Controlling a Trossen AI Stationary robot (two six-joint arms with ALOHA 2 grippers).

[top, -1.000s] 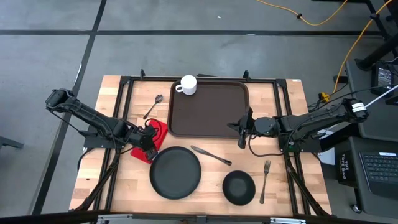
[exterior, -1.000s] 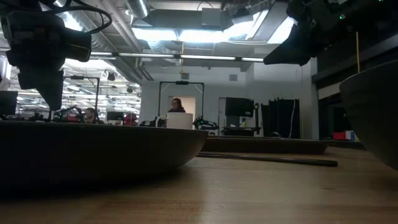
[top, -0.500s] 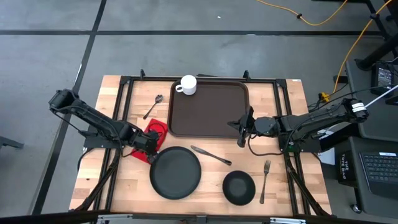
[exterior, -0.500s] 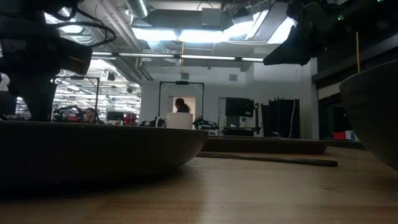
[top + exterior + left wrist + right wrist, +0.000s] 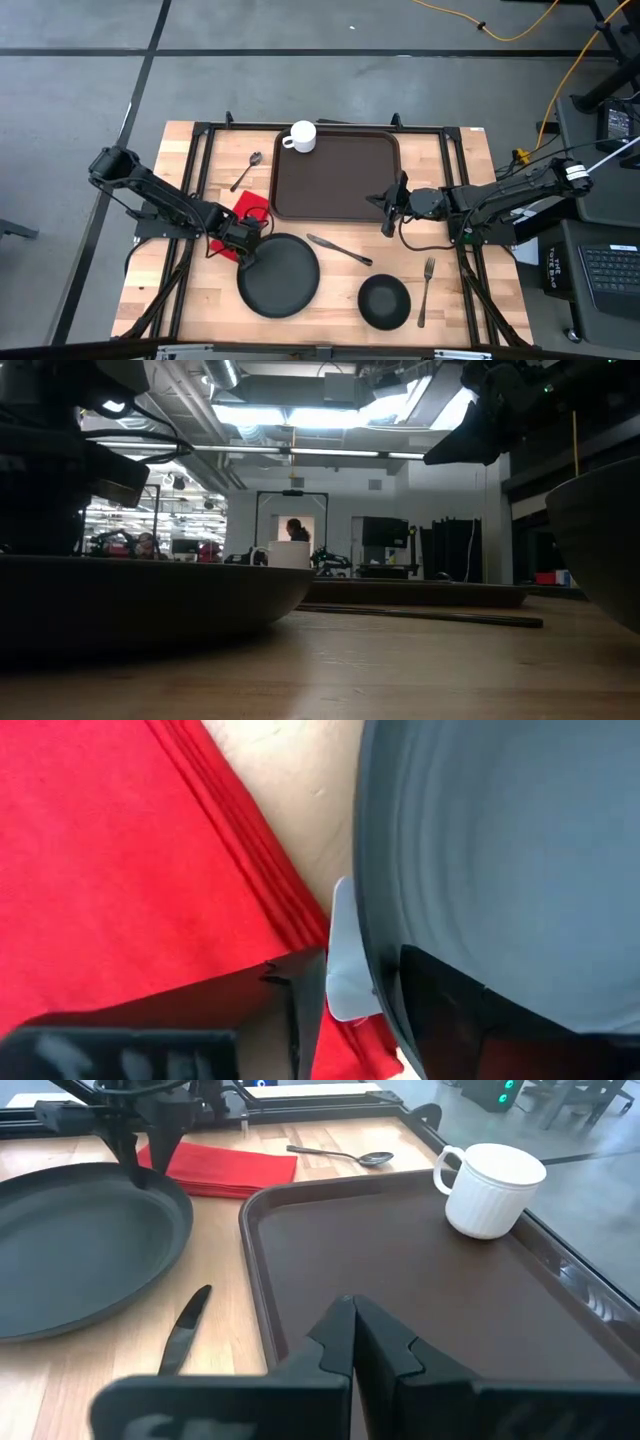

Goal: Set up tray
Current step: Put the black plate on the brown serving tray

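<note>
The left end effector (image 5: 245, 243) straddles the black plate's (image 5: 280, 280) rim, fingers parted, apparently to carry it to the tray (image 5: 335, 175), while the right end effector (image 5: 389, 203) waits clenched and empty at the tray's edge.

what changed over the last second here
The left gripper moved off the red napkin toward the table's front and now straddles the black plate's rim; the plate shifted slightly leftward. The right gripper, shut at the tray's right edge, the mug, bowl and cutlery stayed put.
</note>
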